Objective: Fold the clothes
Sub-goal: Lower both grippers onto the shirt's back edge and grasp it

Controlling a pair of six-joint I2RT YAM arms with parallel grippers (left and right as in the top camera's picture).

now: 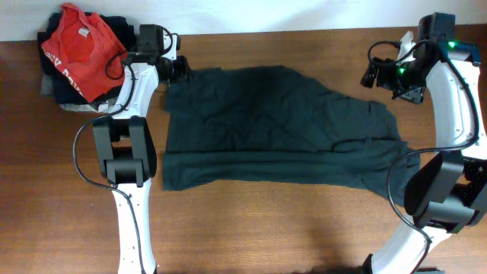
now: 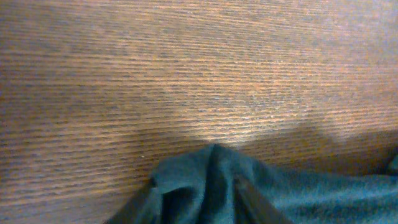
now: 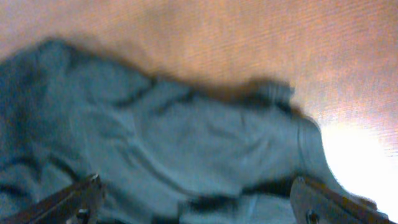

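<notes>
The clothes are one dark, wrinkled garment spread flat across the middle of the wooden table. My left gripper sits at the garment's far left corner. In the left wrist view that corner is bunched into a ridge between the two fingers, and the left gripper is closing on it. My right gripper hovers over the garment's far right part. In the right wrist view the right gripper stands wide open above the cloth, with nothing held.
A pile of other garments lies at the table's far left corner, with a red T-shirt on top and grey cloth under it. Both arm bases stand at the near edge, left and right.
</notes>
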